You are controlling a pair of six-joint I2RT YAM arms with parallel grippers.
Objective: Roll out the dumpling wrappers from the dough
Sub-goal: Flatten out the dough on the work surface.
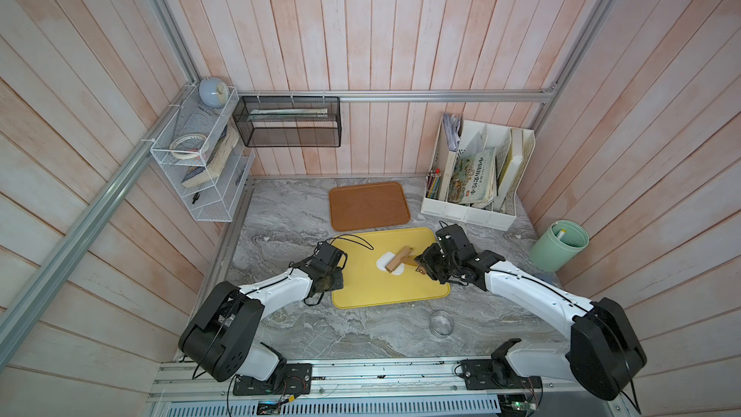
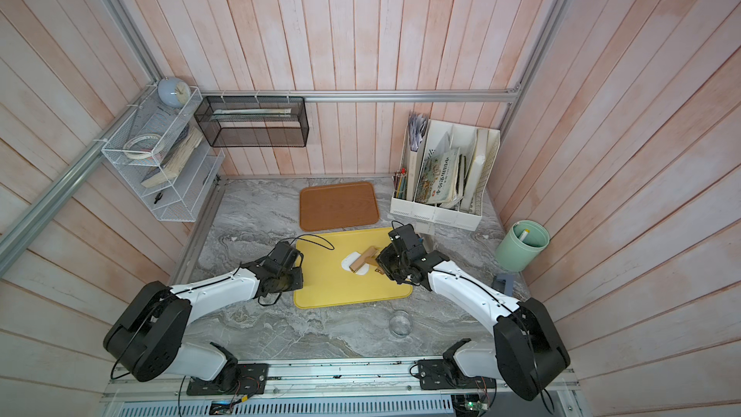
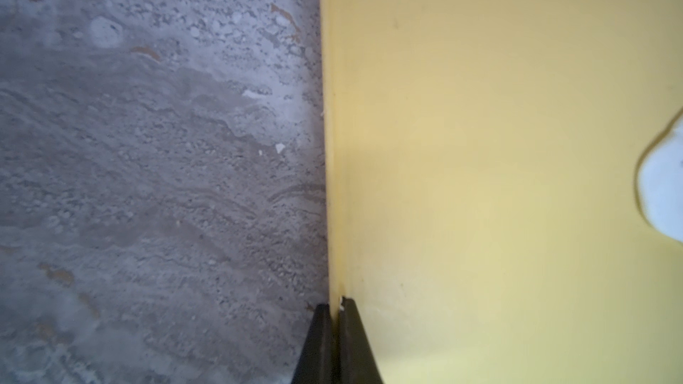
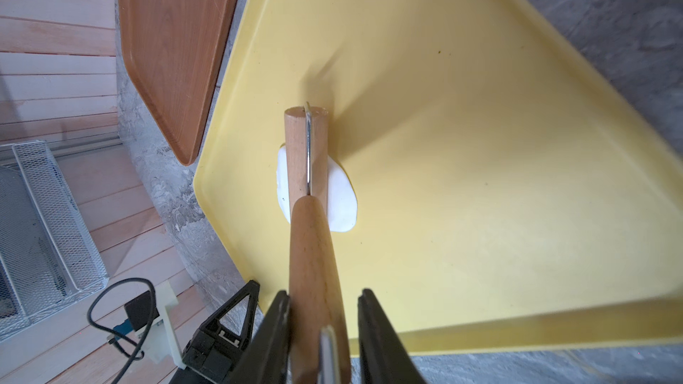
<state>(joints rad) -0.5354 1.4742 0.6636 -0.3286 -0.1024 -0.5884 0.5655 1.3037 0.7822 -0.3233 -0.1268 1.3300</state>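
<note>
Grey marble-pattern tabletop (image 1: 296,214), seen in both top views. Directly on it:
- Brown wood-grain tray (image 1: 369,205) at the back, middle.
- Yellow tray (image 1: 381,292) just in front of the brown one, slightly skewed. The right wrist view shows a strip of bare marble between them.
- White desktop file organizer (image 1: 467,212) in the back right corner, near the yellow tray's far right corner.
- Small clear glass dish (image 1: 441,322) toward the front, just off the yellow tray's near right corner.
- Small white flecks (image 3: 280,147) on the marble beside the yellow tray's rim, in the left wrist view.
</note>
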